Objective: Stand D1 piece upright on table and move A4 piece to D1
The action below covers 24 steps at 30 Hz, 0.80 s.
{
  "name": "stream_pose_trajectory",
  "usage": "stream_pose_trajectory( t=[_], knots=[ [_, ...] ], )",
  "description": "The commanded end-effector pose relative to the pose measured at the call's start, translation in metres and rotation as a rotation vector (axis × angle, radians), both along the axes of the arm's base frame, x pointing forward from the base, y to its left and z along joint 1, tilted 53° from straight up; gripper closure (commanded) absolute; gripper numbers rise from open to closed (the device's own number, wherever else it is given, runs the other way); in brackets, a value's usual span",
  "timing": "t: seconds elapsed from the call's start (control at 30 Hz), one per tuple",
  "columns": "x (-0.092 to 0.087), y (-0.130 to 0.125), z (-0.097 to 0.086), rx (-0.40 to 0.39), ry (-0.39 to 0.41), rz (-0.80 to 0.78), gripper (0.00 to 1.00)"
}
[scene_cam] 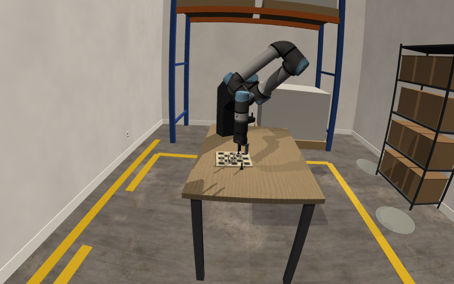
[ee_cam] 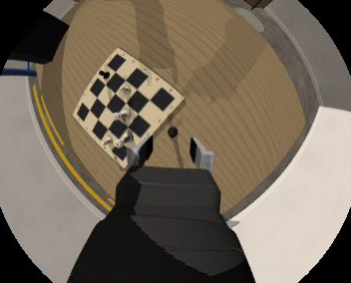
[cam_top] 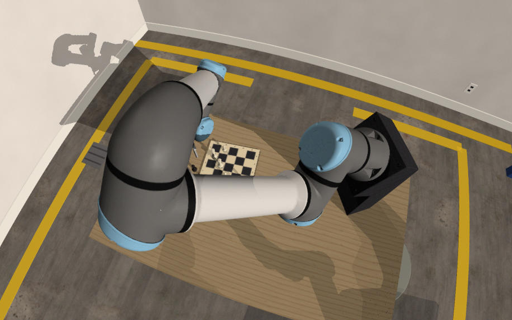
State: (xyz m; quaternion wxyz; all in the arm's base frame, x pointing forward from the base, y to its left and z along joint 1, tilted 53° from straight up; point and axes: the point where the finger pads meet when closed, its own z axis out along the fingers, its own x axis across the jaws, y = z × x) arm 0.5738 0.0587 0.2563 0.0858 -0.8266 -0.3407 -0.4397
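Note:
A small black chess piece [ee_cam: 174,133] stands upright on the wooden table just off the chessboard's [ee_cam: 128,105] edge; it also shows in the exterior view [scene_cam: 242,166] and the top view [cam_top: 191,167]. My gripper [ee_cam: 172,143] is open and empty, raised above that piece, with the fingers well apart. In the exterior view the gripper [scene_cam: 242,147] hangs over the board's near right edge. Several pale pieces [ee_cam: 123,116] stand on the board, and one dark piece [ee_cam: 104,74] stands near its far corner. Square letters are too small to read.
The chessboard [scene_cam: 235,158] lies on the wooden table [scene_cam: 253,169]. The arm's black base [cam_top: 373,163] stands at the table's far end. The big elbow [cam_top: 150,159] blocks part of the top view. Shelving with boxes [scene_cam: 429,123] stands to the right.

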Motion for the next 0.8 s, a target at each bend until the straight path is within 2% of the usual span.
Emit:
stream_pose_trajectory(
  t=[0.0,0.77],
  knots=[
    [-0.0002,-0.0003,0.0005,0.0,-0.001,0.0,0.0],
    [-0.0023,-0.0037,-0.0026,-0.025,-0.016,0.022,0.0]
  ],
)
